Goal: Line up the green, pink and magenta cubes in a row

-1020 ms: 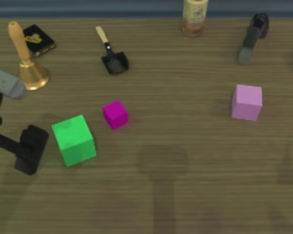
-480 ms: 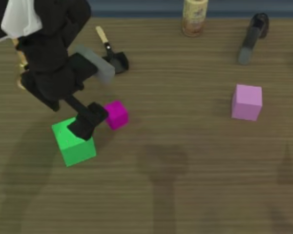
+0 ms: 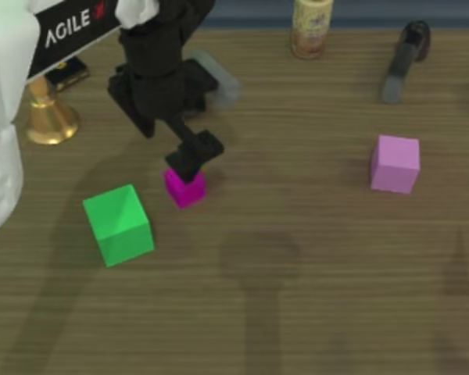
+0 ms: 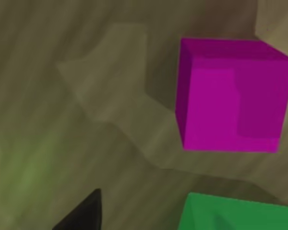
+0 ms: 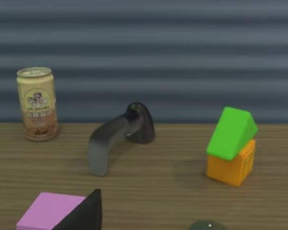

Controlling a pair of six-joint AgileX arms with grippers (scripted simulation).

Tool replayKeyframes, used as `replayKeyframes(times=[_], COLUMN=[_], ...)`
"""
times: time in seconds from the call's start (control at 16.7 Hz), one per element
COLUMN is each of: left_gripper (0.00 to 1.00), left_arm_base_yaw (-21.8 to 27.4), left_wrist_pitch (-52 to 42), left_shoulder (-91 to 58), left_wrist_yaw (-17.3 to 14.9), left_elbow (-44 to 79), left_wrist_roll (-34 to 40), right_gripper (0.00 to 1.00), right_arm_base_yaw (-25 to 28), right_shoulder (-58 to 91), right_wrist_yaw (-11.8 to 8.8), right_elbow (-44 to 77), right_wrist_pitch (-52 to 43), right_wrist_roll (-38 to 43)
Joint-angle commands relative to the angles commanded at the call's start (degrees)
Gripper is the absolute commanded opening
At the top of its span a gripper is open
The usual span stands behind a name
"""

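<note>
The magenta cube point(image 3: 184, 188) lies left of the table's middle, and it shows at the upper right of the left wrist view point(image 4: 233, 96). My left gripper point(image 3: 194, 158) hangs open right above its far edge, one dark fingertip point(image 4: 84, 213) showing and nothing held. The green cube point(image 3: 119, 224) sits on the table to the left of the magenta one, nearer the front, with a corner point(image 4: 235, 213) in the left wrist view. Far off at the right rests the pink cube point(image 3: 395, 162). My right gripper point(image 5: 144, 225) is outside the top view, open, with one fingertip point(image 5: 86, 213) beside the pink cube point(image 5: 50, 211).
A brass bell point(image 3: 48, 117) and a black book point(image 3: 69, 73) stand at the back left. A drink can point(image 3: 311, 27) and a grey-handled black tool point(image 3: 402, 58) are along the back. An orange block with a green roof point(image 5: 230, 153) shows in the right wrist view.
My left arm has swung in from the left edge, passed over the green cube and now hangs above the magenta cube. The cubes have not moved.
</note>
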State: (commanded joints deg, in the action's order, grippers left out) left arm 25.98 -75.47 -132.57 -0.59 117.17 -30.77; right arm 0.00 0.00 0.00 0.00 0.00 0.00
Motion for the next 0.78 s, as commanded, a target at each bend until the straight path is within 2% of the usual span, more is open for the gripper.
replayKeyframes(times=[0.48,0.78], left_gripper=[1.00,1.00], left_arm_base_yaw=[-0.10,0.06], left_wrist_pitch=[0.32,9.71], left_shoulder=[-1.93,-4.02], left_wrist_yaw=[0.29,0.30], left_elbow=[2.53,-4.48], left_wrist_roll=[-0.51,-0.63], right_gripper=[1.00,1.00], right_arm_base_yaw=[0.00,0.00], right_shoulder=[0.00,0.00], right_wrist_yaw=[0.00,0.00], right_elbow=[0.00,0.00], right_wrist_pitch=[0.00,0.00], right_wrist_roll=[0.00,0.00])
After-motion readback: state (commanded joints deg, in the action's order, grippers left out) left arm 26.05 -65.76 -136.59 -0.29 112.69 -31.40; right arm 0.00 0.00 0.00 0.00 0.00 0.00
